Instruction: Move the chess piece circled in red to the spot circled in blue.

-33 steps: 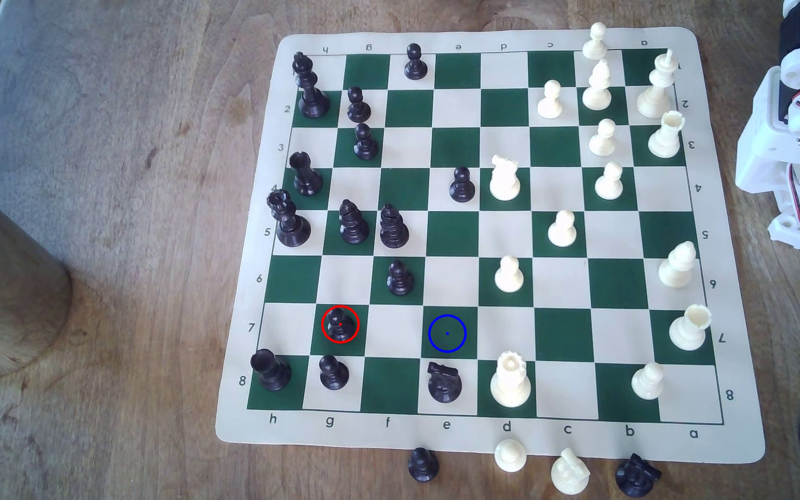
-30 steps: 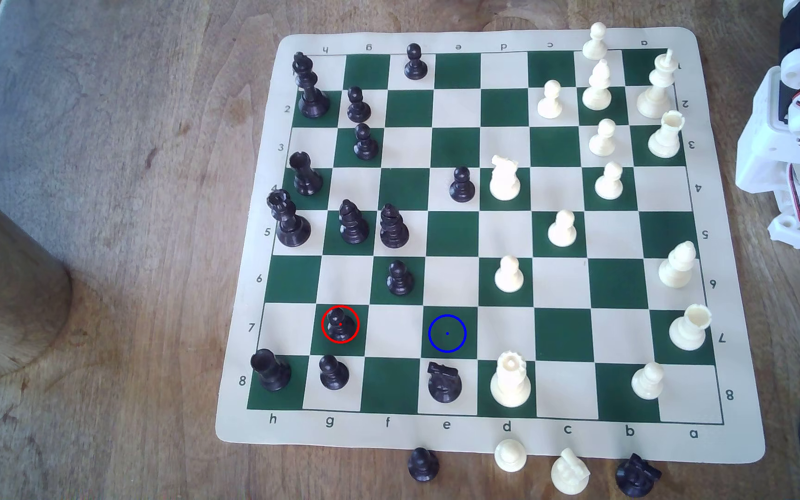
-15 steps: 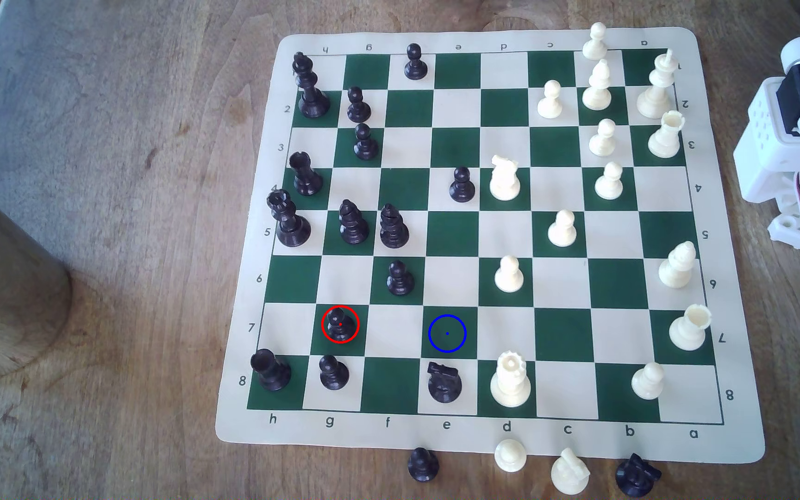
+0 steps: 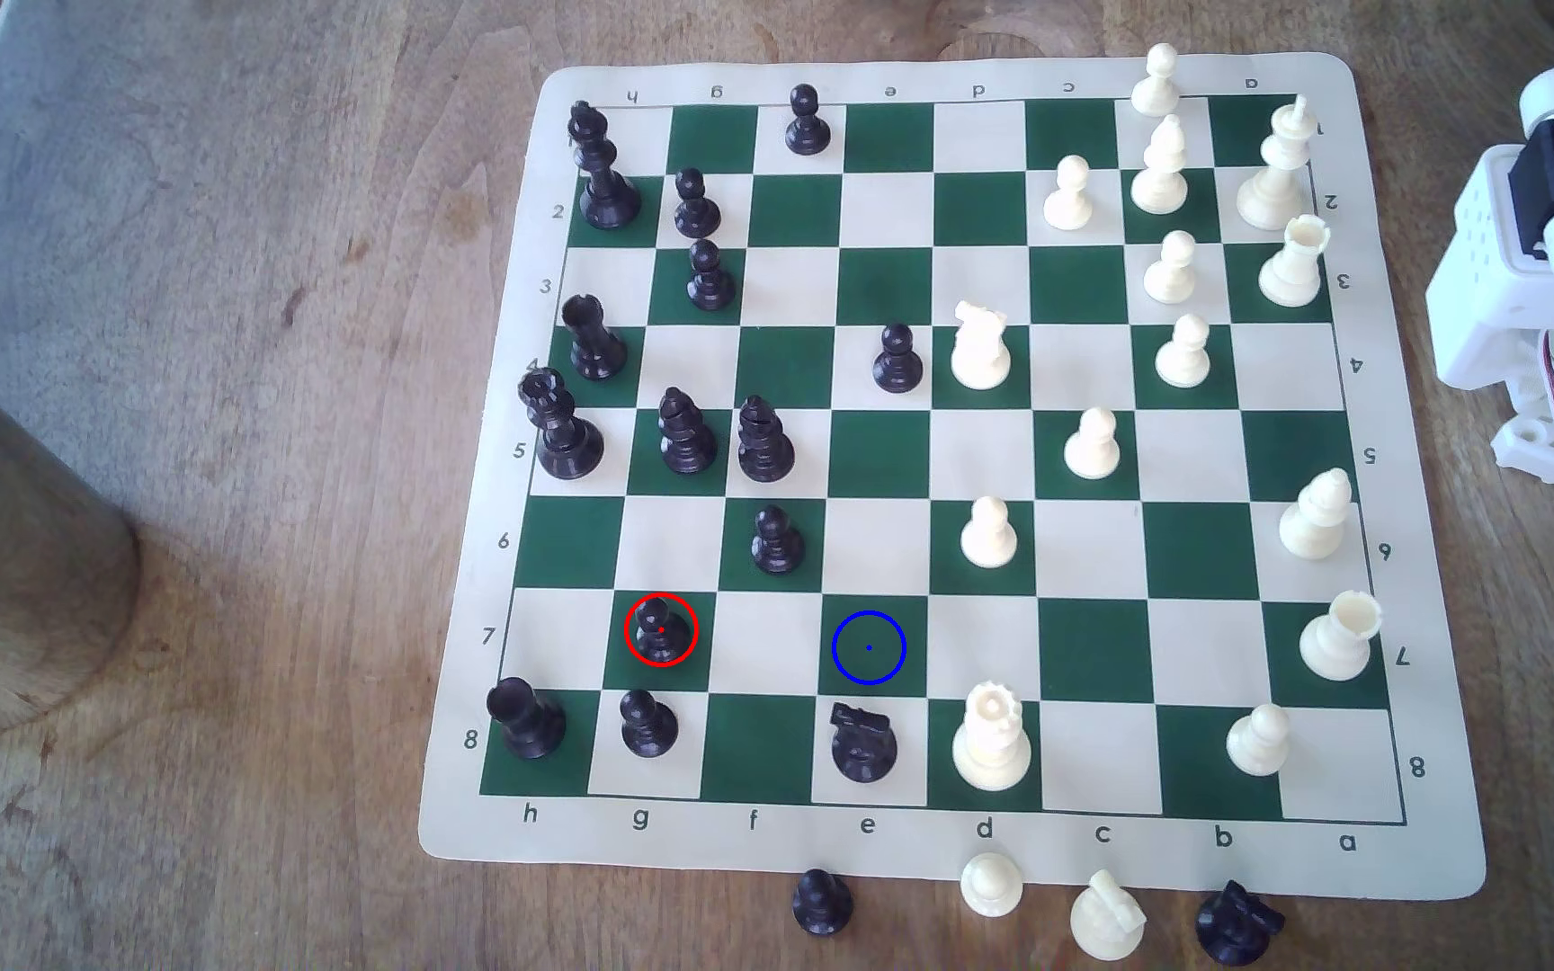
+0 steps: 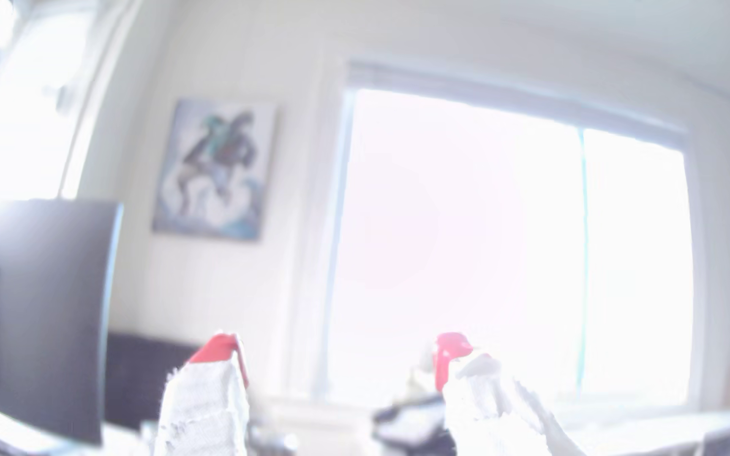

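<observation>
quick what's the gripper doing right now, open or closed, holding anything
Gripper: open, its red-tipped fingers spread wide with nothing between them, pointed toward a bright window.

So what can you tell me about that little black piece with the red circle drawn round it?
The chess piece is a small glossy black pawn: ball head, thin collar, flared round base. It stands upright on a dark green square in the row marked 7, column g, on the chess mat. Nothing touches it; another black pawn stands on the next square toward the exterior view's bottom.
</observation>
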`<action>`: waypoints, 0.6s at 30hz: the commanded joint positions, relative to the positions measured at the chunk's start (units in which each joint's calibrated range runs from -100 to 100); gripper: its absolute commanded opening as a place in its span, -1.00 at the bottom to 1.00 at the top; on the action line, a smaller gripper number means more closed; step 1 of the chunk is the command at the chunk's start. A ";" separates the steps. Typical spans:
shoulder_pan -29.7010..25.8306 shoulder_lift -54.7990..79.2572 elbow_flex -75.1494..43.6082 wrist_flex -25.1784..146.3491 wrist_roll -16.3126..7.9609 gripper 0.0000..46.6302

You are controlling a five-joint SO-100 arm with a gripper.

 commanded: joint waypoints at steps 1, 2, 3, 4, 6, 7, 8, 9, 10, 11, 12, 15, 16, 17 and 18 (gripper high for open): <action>-2.52 0.06 -11.43 27.47 1.86 -0.11; -3.54 0.06 -11.25 28.70 1.66 -0.16; -4.24 0.06 -11.07 30.09 1.56 -0.17; -5.10 0.14 -10.98 32.38 0.88 -0.11; -7.21 0.22 -10.98 37.87 -1.90 0.36; -8.39 0.14 -10.53 38.53 -2.59 0.40; -9.32 0.14 -9.98 38.61 -3.27 0.40; -10.81 0.14 -9.89 39.10 -3.47 0.40; -11.59 0.73 -9.98 39.43 -3.47 0.40; -11.67 1.33 -10.25 39.51 -3.42 0.40; -11.67 2.09 -10.71 39.84 -3.32 0.40; -11.12 4.13 -12.25 43.93 -3.96 0.36; -10.81 4.98 -12.07 44.01 -3.57 0.37; -10.50 6.08 -12.16 44.01 -3.17 0.44; -10.03 8.37 -13.06 44.01 -2.64 0.61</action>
